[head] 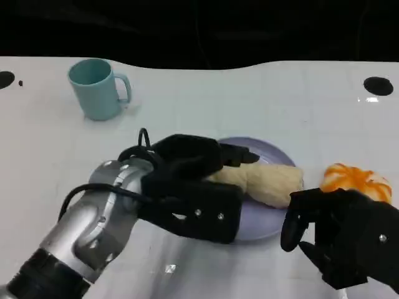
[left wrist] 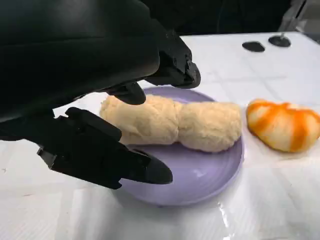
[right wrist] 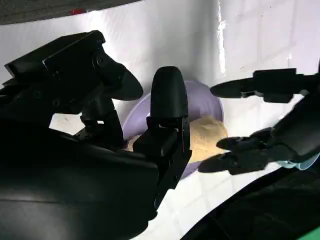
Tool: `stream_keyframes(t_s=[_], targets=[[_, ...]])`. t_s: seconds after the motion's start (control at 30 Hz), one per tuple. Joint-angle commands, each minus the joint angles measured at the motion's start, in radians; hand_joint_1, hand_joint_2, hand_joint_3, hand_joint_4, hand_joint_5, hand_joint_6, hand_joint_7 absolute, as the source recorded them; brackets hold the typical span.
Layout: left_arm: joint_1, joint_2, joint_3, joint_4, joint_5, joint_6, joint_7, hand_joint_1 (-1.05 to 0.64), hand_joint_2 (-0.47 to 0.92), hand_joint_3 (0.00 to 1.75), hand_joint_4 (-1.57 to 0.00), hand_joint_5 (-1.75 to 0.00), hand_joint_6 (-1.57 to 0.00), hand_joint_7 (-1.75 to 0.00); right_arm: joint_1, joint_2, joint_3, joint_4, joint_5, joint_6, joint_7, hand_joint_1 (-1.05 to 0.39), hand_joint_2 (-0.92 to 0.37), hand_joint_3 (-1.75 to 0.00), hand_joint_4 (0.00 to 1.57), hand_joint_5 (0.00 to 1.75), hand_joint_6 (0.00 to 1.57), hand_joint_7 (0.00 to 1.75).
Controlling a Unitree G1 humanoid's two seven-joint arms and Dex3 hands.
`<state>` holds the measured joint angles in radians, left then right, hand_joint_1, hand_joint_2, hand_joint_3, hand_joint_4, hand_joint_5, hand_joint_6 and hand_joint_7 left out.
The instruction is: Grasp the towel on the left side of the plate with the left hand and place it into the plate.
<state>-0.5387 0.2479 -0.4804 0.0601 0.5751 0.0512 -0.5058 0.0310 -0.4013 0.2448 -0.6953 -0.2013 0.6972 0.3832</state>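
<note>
Towel position: the towel (head: 265,182), a cream roll pinched at its middle, is lying inside the plate (head: 274,221), which is resting on the white worktop (head: 249,99).

Long axis: in the head view the roll is being seen running roughly left to right across the plate, its right end reaching almost to the plate's rim.

Left robot hand: the left robot hand (head: 193,187) is being held over the plate's left part, at the towel's left end. In the left wrist view its fingers (left wrist: 145,170) are being kept spread, one above the roll and one below and in front of it, with plate showing between. It is judged to be apart and holding nothing, though a light touch of the upper finger on the roll cannot be ruled out.

Direction from hand: the towel is lying to the right of the left palm, along the line of the fingers.

Right robot hand: the right robot hand (head: 340,237) is being held near the plate's right edge, fingers nearly closed, nothing in it.

Nearer hand: the left.

Stage: placement is judged to be done; withdrawal is being called for.

Other things: an orange-striped item (head: 355,180) is lying just right of the plate; a teal mug (head: 96,87) is standing well apart.
</note>
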Motion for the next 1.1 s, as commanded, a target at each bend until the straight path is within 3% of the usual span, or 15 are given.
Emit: stream_keyframes(t_s=[0.03,0.37,0.43,0.5,0.53,0.57,0.73,0.83,0.97,1.1], targets=[[0.006,0.025,0.073,-0.043,-0.066,-0.011,0.004,-0.43,0.92,0.27,-0.40,-0.63,-0.49,-0.09,0.001,-0.009,-0.020,0.010,0.005,-0.027,-0.004,-0.03,-0.56,-1.08,0.74,1.75,0.71,1.41],[0.090,0.044,0.270,-0.188,-0.320,0.117,-0.052,-0.26,0.92,0.28,-0.80,-0.93,-0.89,-0.19,0.000,-0.001,-0.020,0.016,0.006,-0.026,-0.005,-0.03,-0.55,-1.09,0.75,1.75,0.71,1.41],[0.112,0.043,0.311,-0.208,-0.393,0.156,-0.065,-0.20,0.90,0.33,-0.79,-1.07,-0.97,-0.24,-0.002,0.000,-0.018,0.017,0.005,-0.025,-0.006,-0.04,-0.55,-1.09,0.75,1.75,0.71,1.42],[0.142,0.037,0.358,-0.240,-0.468,0.221,-0.066,-0.15,0.78,0.60,-0.77,-1.21,-0.99,-0.36,-0.004,0.001,-0.017,0.015,0.005,-0.018,-0.005,-0.04,-0.55,-1.09,0.75,1.75,0.71,1.42],[0.161,0.037,0.381,-0.259,-0.499,0.250,-0.063,-0.14,0.68,0.81,-0.76,-1.29,-0.97,-0.51,-0.005,0.001,-0.018,0.015,0.006,-0.018,-0.004,-0.04,-0.55,-1.10,0.75,1.75,0.71,1.42],[0.176,0.041,0.397,-0.276,-0.524,0.273,-0.061,-0.13,0.63,0.92,-0.76,-1.33,-0.93,-0.64,-0.005,0.002,-0.018,0.015,0.007,-0.020,-0.004,-0.03,-0.55,-1.10,0.75,1.75,0.71,1.42],[0.255,0.071,0.479,-0.414,-0.658,0.459,-0.068,-0.08,0.55,1.11,-0.72,-1.59,-0.78,-1.10,-0.007,0.000,-0.016,0.018,0.006,-0.023,-0.004,-0.03,-0.55,-1.10,0.74,1.75,0.70,1.42],[0.302,0.101,0.518,-0.481,-0.720,0.519,-0.073,-0.07,0.52,1.20,-0.68,-1.67,-0.73,-1.24,-0.010,-0.004,-0.013,0.019,0.002,-0.023,-0.003,-0.04,-0.55,-1.10,0.74,1.75,0.70,1.41],[0.364,0.144,0.553,-0.569,-0.771,0.622,-0.053,-0.11,0.47,1.25,-0.70,-1.71,-0.72,-1.29,-0.010,-0.002,-0.017,0.023,0.007,-0.025,-0.002,-0.04,-0.55,-1.09,0.73,1.75,0.70,1.40],[0.428,0.130,0.600,-0.673,-0.835,0.788,0.008,-0.08,0.49,1.28,-0.71,-1.74,-0.71,-1.38,-0.004,-0.003,-0.029,0.028,0.017,-0.041,-0.001,-0.03,-0.54,-1.10,0.75,1.75,0.71,1.40]])
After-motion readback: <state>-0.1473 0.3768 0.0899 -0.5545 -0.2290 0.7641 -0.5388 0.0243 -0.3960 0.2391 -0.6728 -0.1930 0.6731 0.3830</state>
